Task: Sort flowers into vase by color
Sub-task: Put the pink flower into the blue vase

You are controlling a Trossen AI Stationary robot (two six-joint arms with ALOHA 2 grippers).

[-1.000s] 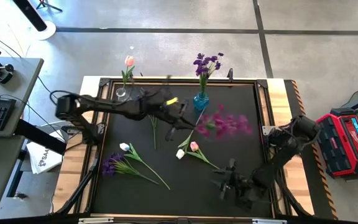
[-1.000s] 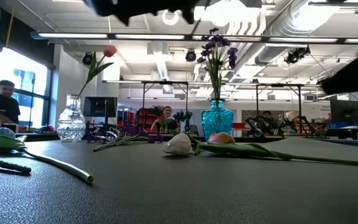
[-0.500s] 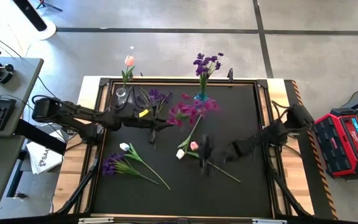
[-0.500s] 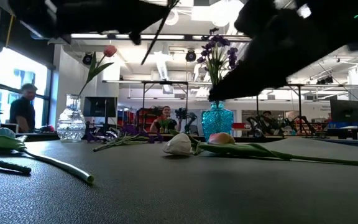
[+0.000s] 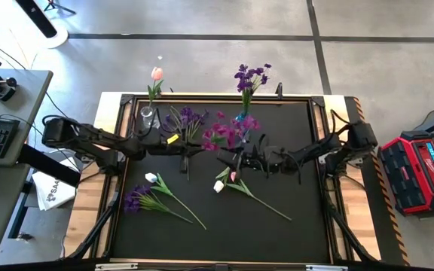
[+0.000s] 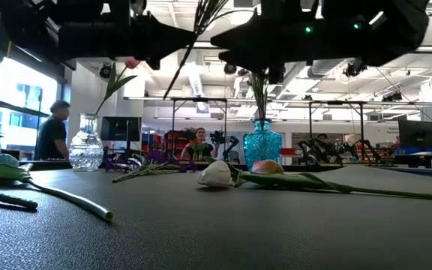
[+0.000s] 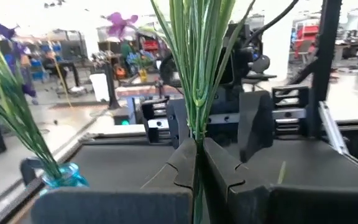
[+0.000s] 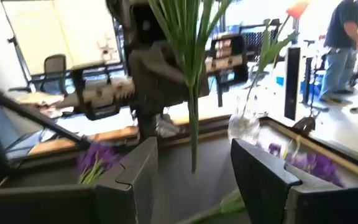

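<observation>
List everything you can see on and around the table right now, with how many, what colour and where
Held flower bunch: one, magenta-purple blooms on green stems, above the table's middle, stems clamped in the left gripper.
Blue vase: one, far edge right of middle, holding purple flowers.
Clear vase: one, far left corner, holding a pink tulip.
Loose purple flowers: one bunch lying by the clear vase, one near the left front.
Loose tulips: one white at left, one white and one pink at middle.
Red case: one, on the floor at right.
Left gripper: shut on the stems.
Right gripper: open just short of the stems.
</observation>
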